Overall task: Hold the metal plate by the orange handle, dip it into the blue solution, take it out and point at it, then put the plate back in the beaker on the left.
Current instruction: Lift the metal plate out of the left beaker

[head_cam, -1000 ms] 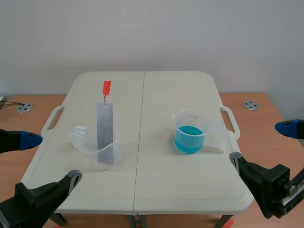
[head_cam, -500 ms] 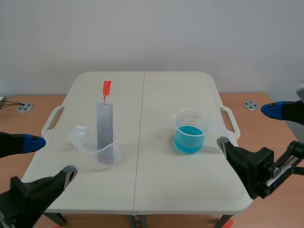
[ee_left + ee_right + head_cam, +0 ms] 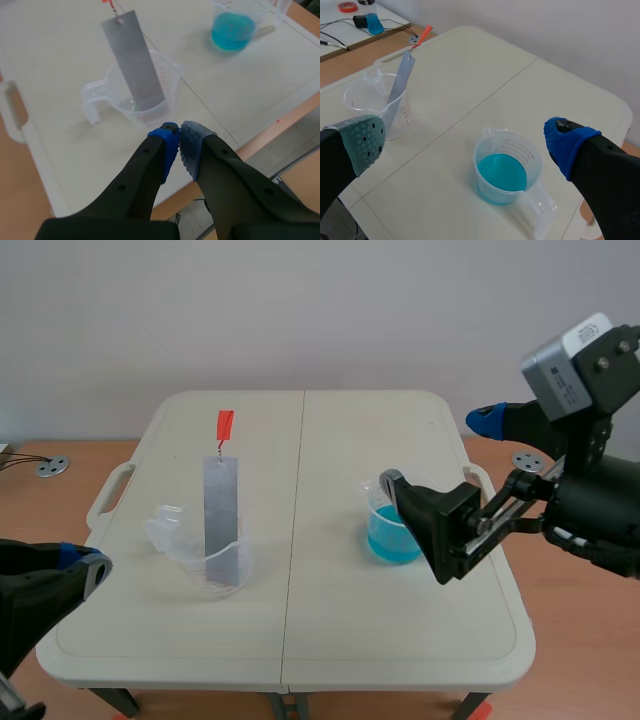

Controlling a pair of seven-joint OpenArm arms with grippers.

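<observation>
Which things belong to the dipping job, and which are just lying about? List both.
Job: metal plate, orange handle, clear beaker holding it, beaker of blue solution.
Lying about: metal disc, cables, red tape roll, small blue item beyond the table.

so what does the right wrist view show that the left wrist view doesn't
Only the right wrist view: the right gripper, open with its fingers wide apart, and beyond the table a small blue item with cables. Only the left wrist view: the left gripper, shut on nothing, and the table edge nearest it with floor below. Both: the metal plate leaning in the clear beaker, and the beaker of blue solution.
</observation>
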